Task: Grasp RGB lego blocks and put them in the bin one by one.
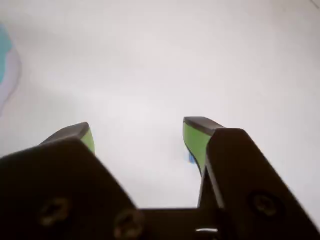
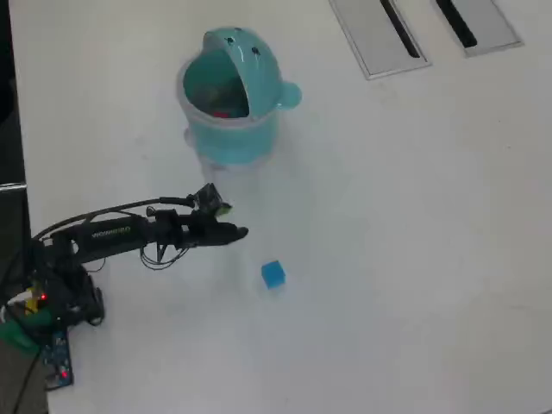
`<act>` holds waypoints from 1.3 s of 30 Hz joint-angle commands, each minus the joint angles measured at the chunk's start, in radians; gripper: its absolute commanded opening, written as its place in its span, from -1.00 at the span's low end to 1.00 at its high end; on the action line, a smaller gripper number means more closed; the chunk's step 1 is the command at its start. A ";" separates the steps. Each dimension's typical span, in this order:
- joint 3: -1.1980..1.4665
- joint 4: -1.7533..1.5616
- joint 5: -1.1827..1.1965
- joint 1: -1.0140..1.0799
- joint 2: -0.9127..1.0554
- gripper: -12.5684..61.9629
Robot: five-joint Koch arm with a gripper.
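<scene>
The blue block (image 2: 272, 274) looked light, rigid and slick, best pinched across flat sides by the spread, empty pincer (image 1: 142, 137).

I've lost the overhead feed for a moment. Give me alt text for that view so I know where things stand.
The arm reaches in from the left over a white table, its gripper just short of a blue cube lying down-right of it. Above them stands the teal bin, lid open, something red inside. Two grey slotted panels sit at the top right.
</scene>
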 commanded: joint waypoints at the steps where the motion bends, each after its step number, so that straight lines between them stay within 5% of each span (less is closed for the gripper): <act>1: -0.040 -0.008 -0.035 0.040 0.003 0.23; 39: -0.253 -0.040 -0.169 0.216 -0.387 0.23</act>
